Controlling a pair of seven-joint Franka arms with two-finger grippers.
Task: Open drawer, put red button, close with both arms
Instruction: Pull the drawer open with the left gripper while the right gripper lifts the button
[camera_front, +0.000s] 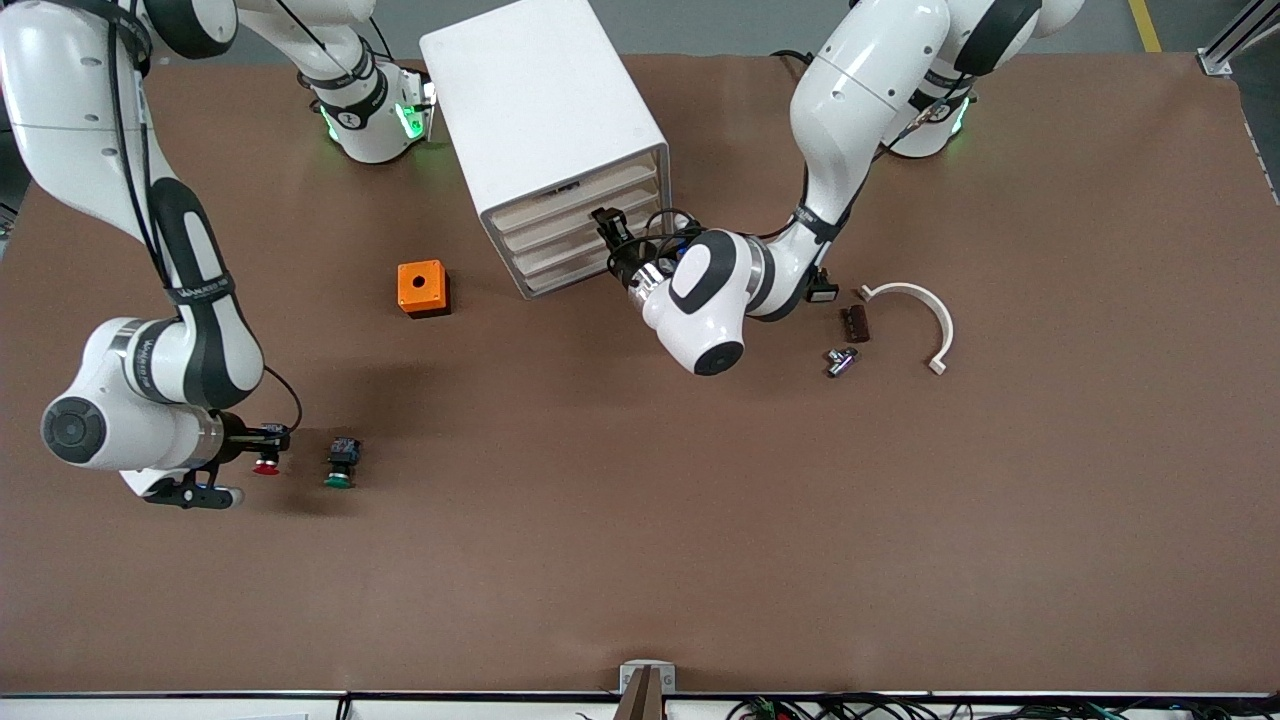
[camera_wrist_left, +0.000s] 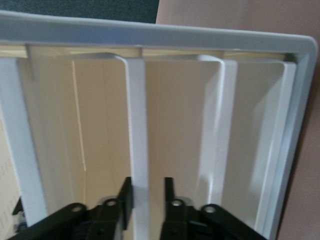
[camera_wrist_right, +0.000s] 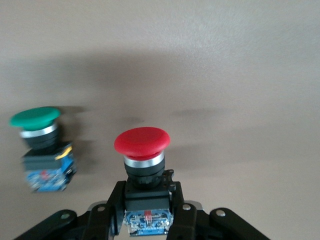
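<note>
**Both grippers engaged: one on the button, one at the drawer front**

The right gripper (camera_wrist_right: 146, 212) has its two black fingers clamped on the black body of the red button (camera_wrist_right: 142, 141), just under the metal collar, with the domed cap standing clear above the fingertips. In the front view this right gripper (camera_front: 262, 447) sits low at the right arm's end of the table, the red button (camera_front: 266, 466) at its tip. By the look of it the button is light, rigid plastic: it should not deform, but the glossy cap is smooth and rounded, so the squared body is the sound place to hold, and the blue parts at its base look delicate. Just beside it stands the green button (camera_wrist_right: 36, 118), a twin in shape, apart from the fingers.

The left gripper (camera_wrist_left: 148, 192) is closing on a thin white upright rib of the drawer (camera_wrist_left: 135, 125), fingers close on either side of it; from the front view the left gripper (camera_front: 607, 228) is pressed against the stacked beige fronts of the cabinet (camera_front: 540, 100). The drawers appear shut, their faces flush. The tray looks like thin, stiff moulded plastic, likely to slide easily; a straight pull suits it.

Further out on the brown matte table (camera_front: 640, 560) lie an orange box (camera_front: 422, 288) and a white curved clip (camera_front: 925, 315).
</note>
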